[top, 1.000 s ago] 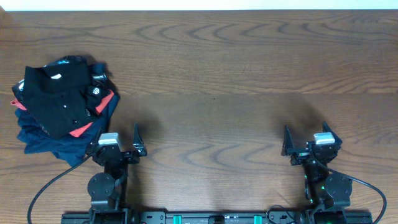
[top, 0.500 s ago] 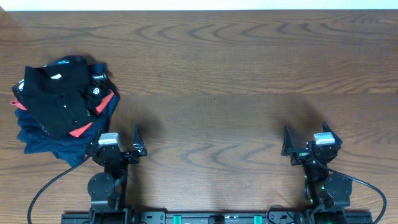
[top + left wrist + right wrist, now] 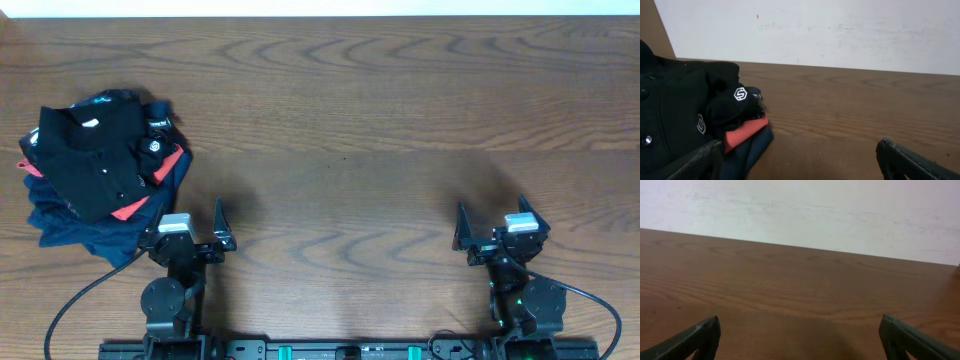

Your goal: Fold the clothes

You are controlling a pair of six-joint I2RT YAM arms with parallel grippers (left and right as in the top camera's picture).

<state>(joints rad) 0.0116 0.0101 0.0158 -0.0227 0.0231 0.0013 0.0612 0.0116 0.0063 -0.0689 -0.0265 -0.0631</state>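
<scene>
Atop the garment pile (image 3: 70, 225) we see the black polo shirt (image 3: 90, 160), with navy and red folds beneath it. Just beside the pile, our left gripper (image 3: 800, 162) gapes wide and empty. Well apart from the pile, our right gripper (image 3: 800, 335) is likewise spread over bare wooden table (image 3: 350, 120), holding nothing.

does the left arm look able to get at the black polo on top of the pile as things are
Probably yes. The black polo shirt lies uncovered on top of the pile, just ahead and left of the left gripper, whose jaws stand open, with nothing between them.
</scene>
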